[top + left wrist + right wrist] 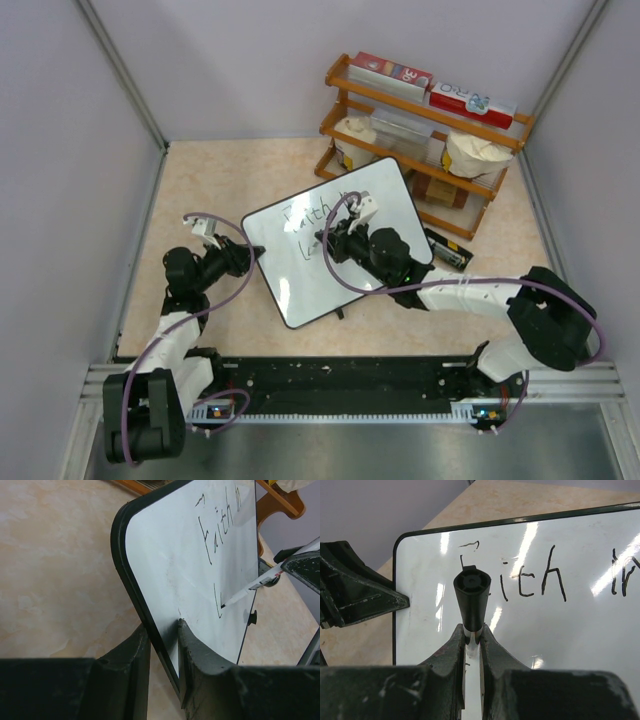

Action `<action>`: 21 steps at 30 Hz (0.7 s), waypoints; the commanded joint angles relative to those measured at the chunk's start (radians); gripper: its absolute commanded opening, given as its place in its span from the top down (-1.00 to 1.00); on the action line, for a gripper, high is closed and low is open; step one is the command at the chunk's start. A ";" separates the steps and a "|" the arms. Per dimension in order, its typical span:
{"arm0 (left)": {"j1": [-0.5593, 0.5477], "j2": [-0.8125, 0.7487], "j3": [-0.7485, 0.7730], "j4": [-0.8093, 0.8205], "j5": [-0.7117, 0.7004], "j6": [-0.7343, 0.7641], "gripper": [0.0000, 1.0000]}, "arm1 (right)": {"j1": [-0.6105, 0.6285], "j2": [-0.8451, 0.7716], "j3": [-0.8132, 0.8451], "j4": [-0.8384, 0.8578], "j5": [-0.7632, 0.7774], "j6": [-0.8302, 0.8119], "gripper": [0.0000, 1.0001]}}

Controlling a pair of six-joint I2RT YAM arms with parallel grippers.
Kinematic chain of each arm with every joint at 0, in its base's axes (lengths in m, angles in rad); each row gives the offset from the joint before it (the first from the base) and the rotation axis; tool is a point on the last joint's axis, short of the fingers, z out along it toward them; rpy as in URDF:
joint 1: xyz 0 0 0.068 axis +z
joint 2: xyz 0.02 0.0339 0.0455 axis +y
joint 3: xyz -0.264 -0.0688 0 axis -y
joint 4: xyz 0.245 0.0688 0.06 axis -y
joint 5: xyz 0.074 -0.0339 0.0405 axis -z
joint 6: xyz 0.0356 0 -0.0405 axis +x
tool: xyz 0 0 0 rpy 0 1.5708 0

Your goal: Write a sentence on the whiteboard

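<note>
The left gripper is clamping the whiteboard by its near rim, one finger on each face. The right gripper is pinching a marker, whose tip is touching the board beside an "L" on the second line. Above it, the sentence is showing "Faith in". The whiteboard is sitting askew in the middle of the table, in front of a shelf.

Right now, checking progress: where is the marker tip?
Left wrist view: the thin white marker meets the black-rimmed white whiteboard at the second line's "L", below "Faith".

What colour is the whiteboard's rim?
The rim is black, clearest in the left wrist view.
</note>
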 commanded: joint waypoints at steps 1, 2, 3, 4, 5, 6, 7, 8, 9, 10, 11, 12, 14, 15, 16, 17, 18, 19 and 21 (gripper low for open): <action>0.001 0.009 -0.013 0.008 -0.041 0.077 1.00 | -0.010 -0.024 -0.026 -0.018 0.000 -0.005 1.00; 0.000 0.007 -0.013 0.010 -0.041 0.077 1.00 | -0.011 -0.024 -0.029 -0.016 0.002 -0.005 1.00; 0.001 0.009 -0.013 0.010 -0.043 0.077 1.00 | -0.011 -0.024 -0.029 -0.018 0.003 -0.003 1.00; 0.000 0.009 -0.013 0.008 -0.041 0.077 1.00 | -0.010 -0.027 -0.027 -0.016 0.003 -0.002 1.00; 0.001 0.009 -0.013 0.010 -0.041 0.077 1.00 | -0.011 -0.028 -0.026 -0.015 0.003 -0.002 1.00; 0.001 0.011 -0.013 0.010 -0.043 0.077 1.00 | -0.011 -0.030 -0.024 -0.013 0.005 0.000 1.00; 0.001 0.011 -0.013 0.008 -0.041 0.077 1.00 | -0.011 -0.031 -0.021 -0.015 0.003 -0.002 1.00; 0.001 0.011 -0.011 0.010 -0.041 0.077 1.00 | -0.011 -0.033 -0.021 -0.012 0.005 0.000 1.00; 0.000 0.011 -0.011 0.008 -0.041 0.077 1.00 | -0.011 -0.040 -0.018 -0.009 0.003 0.001 1.00; 0.000 0.011 -0.011 0.010 -0.041 0.077 1.00 | -0.011 -0.045 -0.017 -0.006 0.003 0.003 1.00; 0.000 0.011 -0.011 0.008 -0.043 0.077 1.00 | -0.011 -0.050 -0.015 -0.004 0.003 0.002 1.00; 0.000 0.011 -0.011 0.010 -0.041 0.077 1.00 | -0.011 -0.063 -0.011 -0.001 0.000 0.008 1.00; 0.001 0.012 -0.010 0.010 -0.041 0.077 1.00 | -0.014 -0.074 -0.006 0.008 -0.003 0.009 1.00; 0.001 0.012 -0.010 0.008 -0.040 0.077 1.00 | -0.016 -0.083 0.002 0.011 -0.007 0.009 1.00; 0.000 0.015 -0.010 0.010 -0.040 0.077 1.00 | -0.019 -0.085 0.008 0.011 -0.006 0.009 1.00; 0.000 0.014 -0.010 0.008 -0.040 0.077 1.00 | -0.022 -0.086 0.020 0.010 -0.004 0.009 1.00; 0.001 0.014 -0.010 0.010 -0.040 0.077 1.00 | -0.025 -0.086 0.025 0.010 -0.006 0.006 1.00; 0.001 0.015 -0.010 0.010 -0.040 0.077 1.00 | -0.030 -0.083 0.029 0.013 -0.006 0.005 1.00; 0.000 0.017 -0.010 0.011 -0.040 0.077 1.00 | -0.036 -0.079 0.049 0.010 -0.001 0.003 1.00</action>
